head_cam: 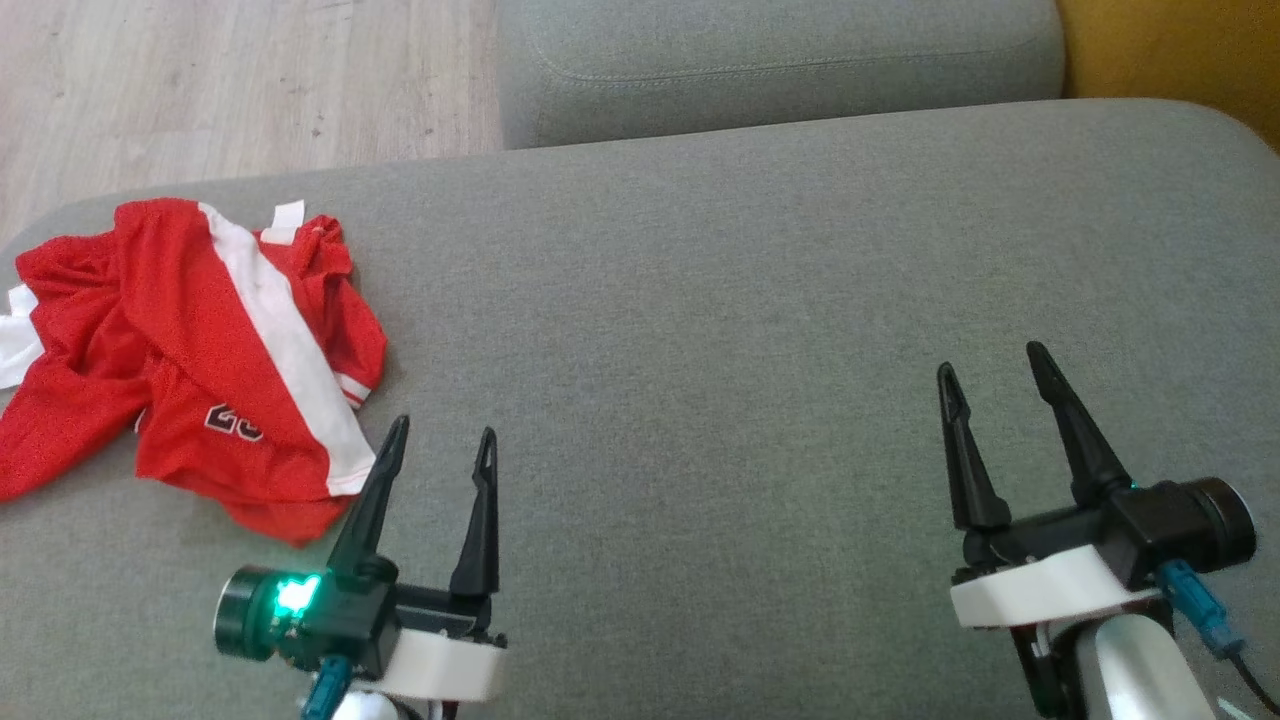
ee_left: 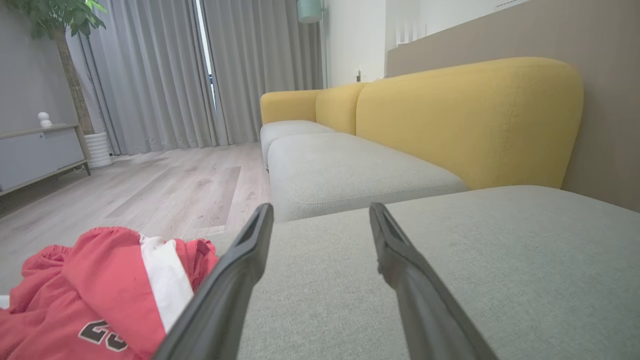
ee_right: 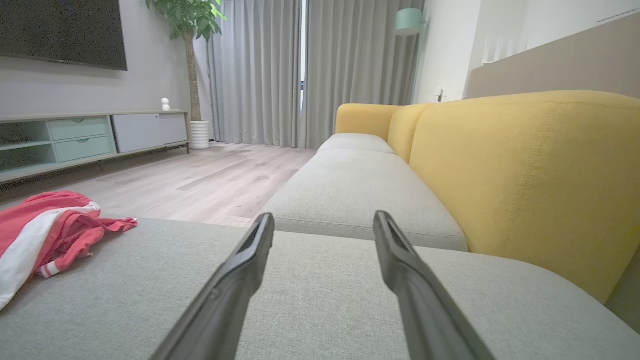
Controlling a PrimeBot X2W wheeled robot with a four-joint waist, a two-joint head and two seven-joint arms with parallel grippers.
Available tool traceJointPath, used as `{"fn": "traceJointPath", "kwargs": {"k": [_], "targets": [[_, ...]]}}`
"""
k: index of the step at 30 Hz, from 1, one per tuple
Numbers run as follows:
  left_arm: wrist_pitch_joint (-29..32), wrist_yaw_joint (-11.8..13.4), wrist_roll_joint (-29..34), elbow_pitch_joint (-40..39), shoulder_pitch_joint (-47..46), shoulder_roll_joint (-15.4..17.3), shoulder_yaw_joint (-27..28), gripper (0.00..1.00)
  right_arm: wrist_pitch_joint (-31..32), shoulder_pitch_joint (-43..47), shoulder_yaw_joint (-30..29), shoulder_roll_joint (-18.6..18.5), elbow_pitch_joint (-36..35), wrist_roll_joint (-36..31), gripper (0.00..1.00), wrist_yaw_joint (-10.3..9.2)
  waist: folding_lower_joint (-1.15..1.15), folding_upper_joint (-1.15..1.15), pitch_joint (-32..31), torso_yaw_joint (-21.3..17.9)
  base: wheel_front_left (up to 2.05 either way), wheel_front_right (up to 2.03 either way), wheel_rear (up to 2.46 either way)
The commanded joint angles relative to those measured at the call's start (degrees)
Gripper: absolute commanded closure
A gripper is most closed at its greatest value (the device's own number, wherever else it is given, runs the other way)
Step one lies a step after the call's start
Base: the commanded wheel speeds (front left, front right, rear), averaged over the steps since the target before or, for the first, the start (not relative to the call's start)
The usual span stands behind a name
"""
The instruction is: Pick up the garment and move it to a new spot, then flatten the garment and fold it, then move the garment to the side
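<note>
A crumpled red mesh garment with a broad white stripe and dark numerals (head_cam: 200, 350) lies at the left end of a wide grey fabric sofa cushion (head_cam: 700, 330), close to that cushion's far left edge, with pale wood floor (head_cam: 230, 80) beyond it. The left gripper (head_cam: 444, 428) sits low over the cushion just beside the garment's near right corner. Its two long dark fingers (head_cam: 372, 500) are spread apart with nothing between them, and the outer one crosses the white hem in the head view; I cannot tell whether it touches the cloth. In the left wrist view the garment (ee_left: 100, 300) bunches at the lower left beside the left gripper (ee_left: 321, 207), and bare grey fabric shows through the gap. The right gripper (head_cam: 990, 357) is well apart from the garment, over the right part of the cushion, its fingers (head_cam: 965, 450) likewise parted and empty. In the right wrist view the right gripper (ee_right: 324, 215) points along the cushion toward a second grey seat cushion (ee_right: 360, 190) and a mustard-yellow padded backrest (ee_right: 525, 175), with the garment (ee_right: 45, 230) far off at the left edge.
</note>
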Motion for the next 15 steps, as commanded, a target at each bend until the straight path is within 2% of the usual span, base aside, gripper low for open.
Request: {"fn": "traceJointPath", "kwargs": {"k": [1,5,8,11,15], "targets": [[-0.8,0.0,1.7,-2.5,-3.1,0.5,1.0,0.00,-0.9,-1.6,1.8,-0.4,-2.4,-1.8,0.00,-0.04,0.00,0.00,0.0,0.1,0.00,0.00,0.00],[-1.5,-1.0,1.7,-4.4,-2.7,-0.6,1.8,0.00,-1.6,-1.4,1.8,-0.4,-2.5,-3.6,0.00,-0.04,0.00,0.00,0.0,0.2,0.00,0.00,0.00],[-2.2,-3.7,1.2,-5.9,-1.5,-2.3,5.3,0.00,-2.2,-1.2,1.6,-0.5,-3.3,-2.2,0.00,-0.04,0.00,0.00,0.0,0.3,0.00,0.00,0.00],[-2.3,-5.9,-0.1,-5.7,-0.7,-3.7,8.4,0.00,-2.4,-0.5,1.3,-0.5,-2.4,1.6,0.00,-0.04,0.00,0.00,-0.1,0.5,0.00,0.00,0.00],[-2.3,-9.5,-2.9,-3.9,0.0,-5.0,12.0,0.00,-2.4,0.0,0.9,-0.5,-0.5,10.0,0.00,-0.04,0.00,0.00,-0.2,0.8,0.00,0.00,0.00]]}}
